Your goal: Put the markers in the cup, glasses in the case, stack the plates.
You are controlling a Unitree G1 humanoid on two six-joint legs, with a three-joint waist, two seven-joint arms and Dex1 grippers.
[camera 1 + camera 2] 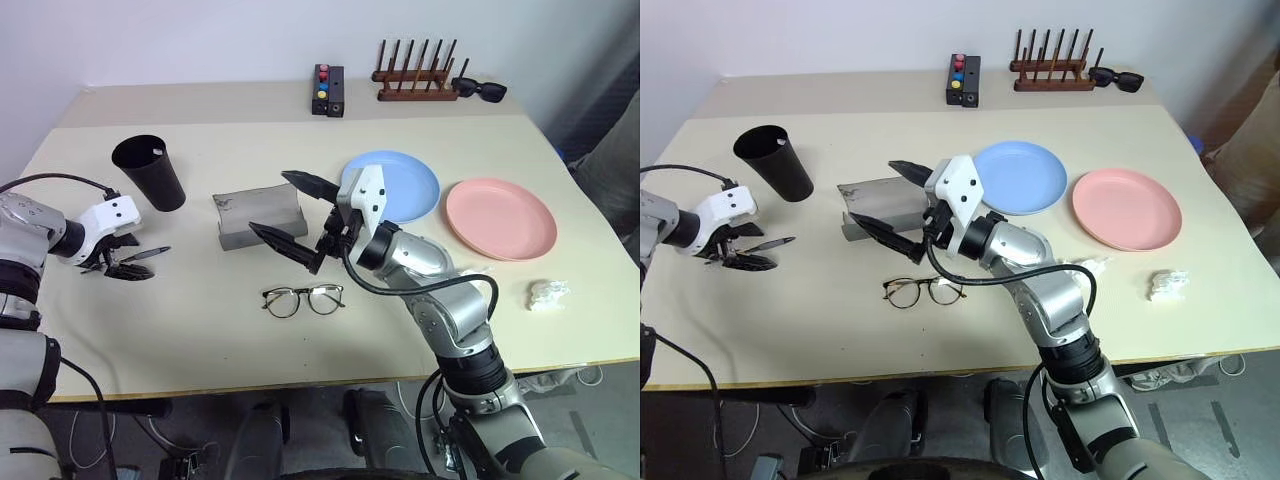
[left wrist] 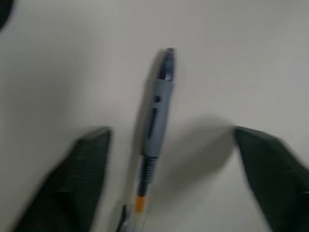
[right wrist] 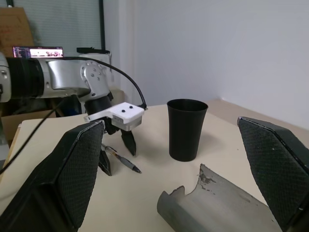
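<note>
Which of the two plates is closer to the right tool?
The light blue plate, right beside the right tool; the pink plate lies farther off.

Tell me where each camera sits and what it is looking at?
Head eyes: high up, looking down at the table, both arms in view.
Left wrist: looks down between the left gripper fingers at a marker lying on the table.
Right wrist: looks across the table past the right gripper at the cup and case.
Shared: the marker, seen in every view.

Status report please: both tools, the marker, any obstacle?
Left tool open astride slim grey marker lying on table. Right tool open, empty. Nothing blocking.
</note>
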